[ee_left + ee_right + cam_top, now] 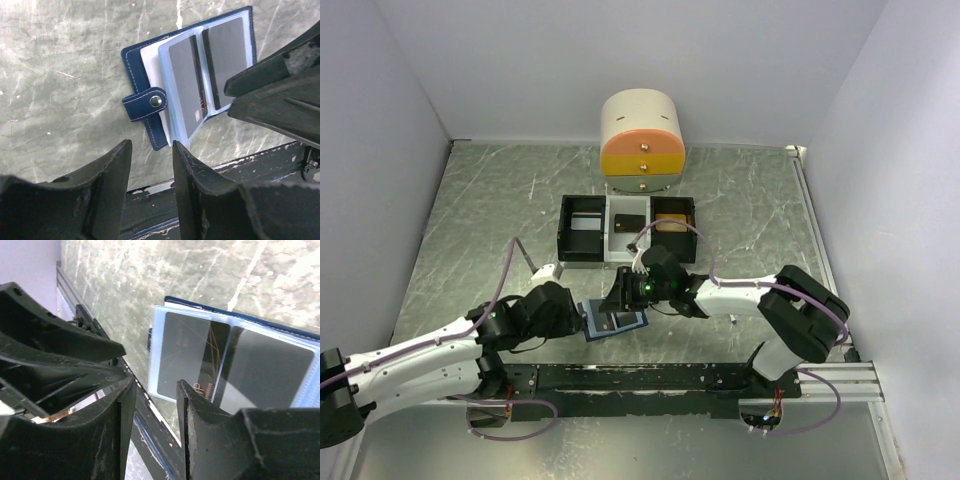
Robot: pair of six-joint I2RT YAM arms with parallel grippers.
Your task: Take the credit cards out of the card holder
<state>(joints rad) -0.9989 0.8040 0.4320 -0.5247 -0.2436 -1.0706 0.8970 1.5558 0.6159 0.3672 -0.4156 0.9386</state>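
Observation:
The card holder [616, 322] lies open on the table between both grippers, dark blue outside with pale blue clear sleeves. In the left wrist view the card holder [150, 75] shows its snap tab [145, 105] and two dark grey credit cards [184, 85] sitting in the sleeves. The right wrist view shows the same credit cards [186, 354] in the card holder [235, 320]. My left gripper [576, 318] [151, 145] is open and empty just short of the holder's tab edge. My right gripper [626, 292] [156, 382] is open and empty over the sleeve's edge.
A black-and-white three-compartment tray [582, 245] stands behind the holder, with a round cream, orange and yellow drawer unit [642, 143] further back. A black rail [650, 378] runs along the near table edge. White walls close in the left, right and back.

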